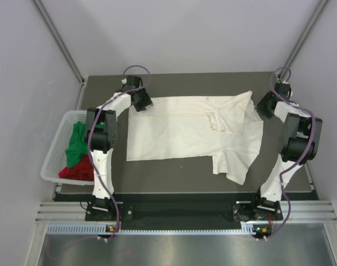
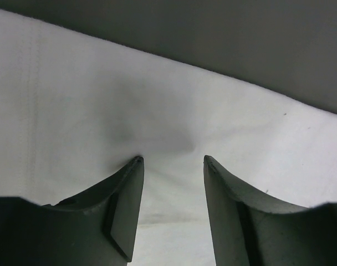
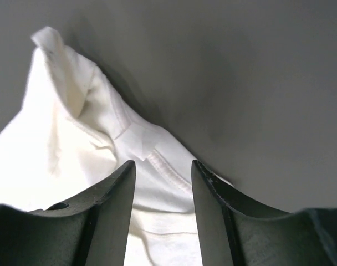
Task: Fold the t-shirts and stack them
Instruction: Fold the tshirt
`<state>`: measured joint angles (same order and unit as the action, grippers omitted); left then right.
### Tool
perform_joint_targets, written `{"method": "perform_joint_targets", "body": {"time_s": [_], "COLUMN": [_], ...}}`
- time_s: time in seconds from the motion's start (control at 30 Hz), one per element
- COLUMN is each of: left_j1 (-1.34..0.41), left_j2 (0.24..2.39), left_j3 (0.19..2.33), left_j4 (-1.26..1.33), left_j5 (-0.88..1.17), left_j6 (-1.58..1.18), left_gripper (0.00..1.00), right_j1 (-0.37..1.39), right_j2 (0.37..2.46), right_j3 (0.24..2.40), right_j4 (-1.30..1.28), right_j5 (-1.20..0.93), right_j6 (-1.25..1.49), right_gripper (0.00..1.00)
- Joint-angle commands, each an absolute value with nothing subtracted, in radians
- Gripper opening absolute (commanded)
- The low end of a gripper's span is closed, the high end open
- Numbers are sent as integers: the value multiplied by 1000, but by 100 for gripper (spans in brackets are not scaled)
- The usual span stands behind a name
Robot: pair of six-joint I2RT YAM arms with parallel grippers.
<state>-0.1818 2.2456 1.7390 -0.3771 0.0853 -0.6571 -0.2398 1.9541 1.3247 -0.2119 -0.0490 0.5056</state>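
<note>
A cream-white t-shirt (image 1: 185,130) lies spread on the dark table, with one sleeve trailing toward the near right. My left gripper (image 1: 142,103) is at the shirt's far left corner. In the left wrist view it (image 2: 172,159) is open, with its tips down on the white cloth (image 2: 74,111). My right gripper (image 1: 263,108) is at the shirt's far right edge. In the right wrist view it (image 3: 163,163) is open astride a stitched hem of the cloth (image 3: 63,127). A green t-shirt (image 1: 75,141) and a red t-shirt (image 1: 77,172) lie crumpled in the basket.
A white plastic mesh basket (image 1: 56,138) stands at the table's left edge beside the left arm. Bare dark table (image 1: 174,172) shows in front of the shirt and beyond its far edge (image 2: 240,39). Grey walls close in on both sides.
</note>
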Motion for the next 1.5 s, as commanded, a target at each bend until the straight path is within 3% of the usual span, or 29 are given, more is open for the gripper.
{"method": "perform_joint_targets", "body": {"time_s": [0.0,0.27,0.43,0.6,0.9,1.17,1.47], "left_j1": [-179,-186,-276,-443,-652,-733,-753], "left_j2": [2279,2252,2087,1968,2109,2278,2375], "left_j3": [1767,1759,1718,1494,1450,1640,1738], "left_j4": [-452,-457,-430,-91,251,176,114], "left_j5": [104,187,235,383,382,264,181], "left_j6": [-654,-611,-551,-696,-887,-884,-913], "left_gripper": [53,52,52,44,38,46,46], "right_j1": [-216,-160,-146,-114,-117,-117,-118], "right_j2": [1879,1858,1775,1685,1652,1637,1601], "right_j3": [1387,1344,1261,1181,1071,1011,993], "right_j4": [-207,-222,-287,-359,-342,-340,-338], "right_j5": [-66,-175,-210,-156,-156,-129,-123], "right_j6": [506,468,436,433,429,469,462], "right_gripper": [44,46,43,42,32,36,34]}}
